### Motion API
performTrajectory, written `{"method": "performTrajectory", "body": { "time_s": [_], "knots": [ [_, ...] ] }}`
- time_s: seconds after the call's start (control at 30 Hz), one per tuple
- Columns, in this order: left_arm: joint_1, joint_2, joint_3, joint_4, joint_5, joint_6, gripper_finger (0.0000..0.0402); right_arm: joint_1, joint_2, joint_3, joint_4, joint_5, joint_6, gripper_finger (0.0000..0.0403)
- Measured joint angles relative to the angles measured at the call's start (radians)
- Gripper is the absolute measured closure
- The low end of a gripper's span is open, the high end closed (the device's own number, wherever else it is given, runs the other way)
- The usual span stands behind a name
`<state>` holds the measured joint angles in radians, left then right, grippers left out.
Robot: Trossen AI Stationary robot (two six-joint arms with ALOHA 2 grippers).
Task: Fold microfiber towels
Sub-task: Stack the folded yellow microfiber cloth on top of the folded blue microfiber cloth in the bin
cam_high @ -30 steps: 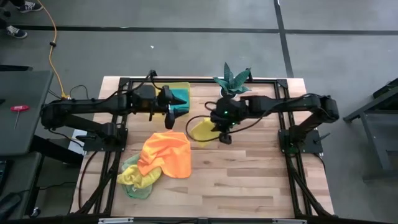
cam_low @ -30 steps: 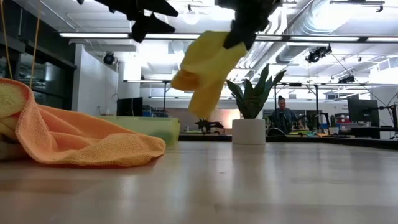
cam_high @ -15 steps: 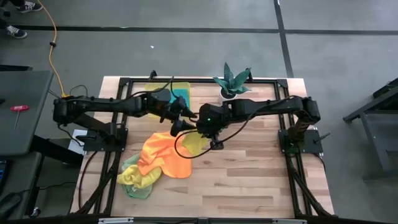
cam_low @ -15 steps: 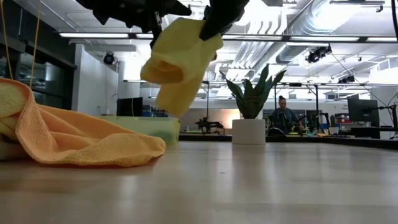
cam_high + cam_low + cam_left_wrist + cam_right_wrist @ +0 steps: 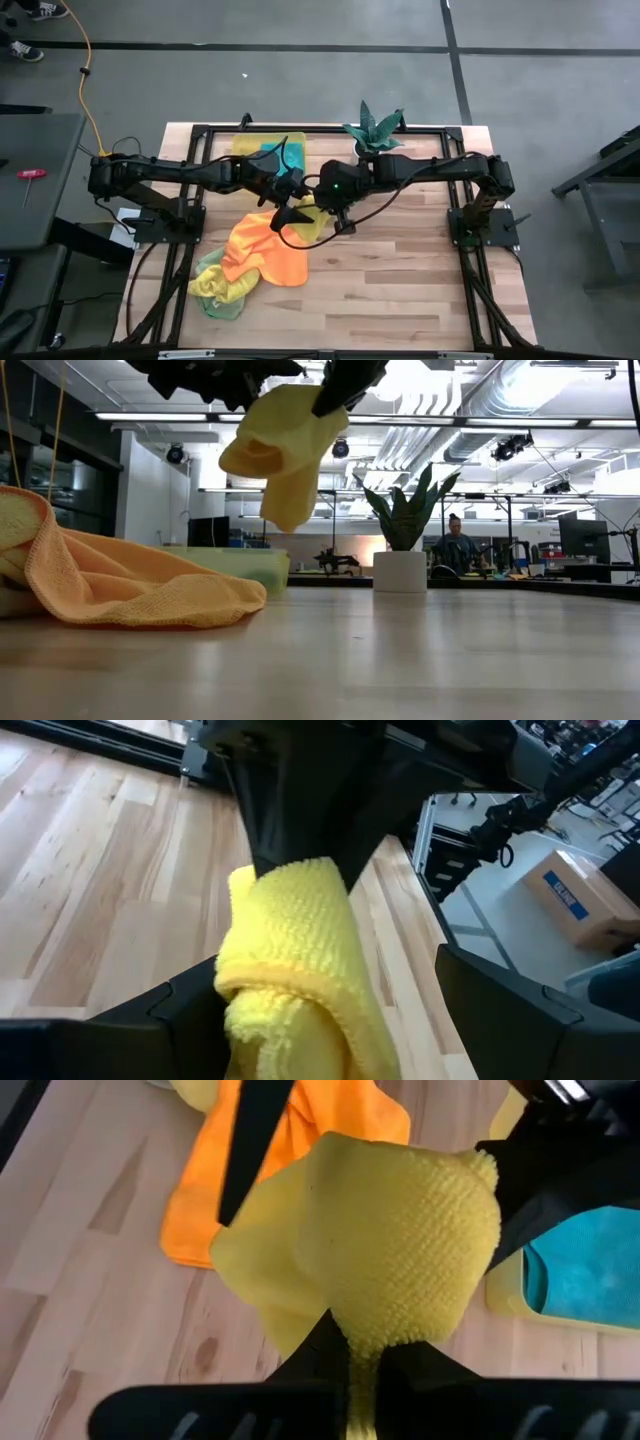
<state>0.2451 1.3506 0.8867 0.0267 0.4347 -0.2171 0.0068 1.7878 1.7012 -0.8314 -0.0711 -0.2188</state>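
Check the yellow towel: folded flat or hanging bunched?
Hanging bunched. The yellow towel dangles crumpled above the table, pinched by the right gripper; the left gripper is open beside it.

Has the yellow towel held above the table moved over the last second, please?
Yes. In the high view, the yellow towel, held by the right tool, has moved left, away from the potted plant and toward the orange towel.

Two dark jointed arms, black looping cables, one green indicator light.
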Motion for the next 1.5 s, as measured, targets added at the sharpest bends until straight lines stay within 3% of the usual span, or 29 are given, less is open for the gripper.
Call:
{"method": "performTrajectory", "body": {
  "time_s": [0.1,0.2,0.43,0.5,0.67,0.83,1.03,1.23,1.37,1.5],
  "knots": [
    [0.001,0.000,0.000,0.000,-0.002,0.003,0.0117,0.000,0.000,0.000,0.001,0.000,0.000,0.0403],
    [0.008,0.000,0.000,-0.006,-0.005,0.004,0.0162,0.000,0.000,0.000,0.001,0.000,0.000,0.0403],
    [0.030,-0.001,0.000,-0.051,-0.004,0.029,0.0352,0.000,0.000,0.000,0.000,0.000,0.000,0.0403],
    [0.039,-0.010,0.000,-0.069,-0.004,0.037,0.0386,0.000,0.000,0.000,0.004,0.003,0.000,0.0403],
    [0.069,-0.030,0.000,-0.085,-0.010,0.040,0.0393,0.000,-0.007,0.000,0.000,0.061,0.051,0.0381],
    [0.157,-0.106,0.000,-0.188,-0.054,0.084,0.0396,-0.033,-0.055,0.001,-0.119,0.150,0.083,0.0306],
    [0.336,-0.241,0.000,-0.328,-0.097,0.143,0.0399,-0.098,-0.132,0.001,-0.205,0.222,0.103,0.0222],
    [0.564,-0.298,-0.006,-0.398,-0.176,0.156,0.0399,-0.167,-0.186,0.001,-0.232,0.233,0.152,0.0202],
    [0.700,-0.255,-0.057,-0.352,-0.086,0.085,0.0400,-0.192,-0.195,0.001,-0.234,0.221,0.176,0.0203],
    [0.752,-0.165,-0.119,-0.213,0.048,-0.065,0.0400,-0.197,-0.198,0.000,-0.252,0.216,0.189,0.0203]
  ]
}}
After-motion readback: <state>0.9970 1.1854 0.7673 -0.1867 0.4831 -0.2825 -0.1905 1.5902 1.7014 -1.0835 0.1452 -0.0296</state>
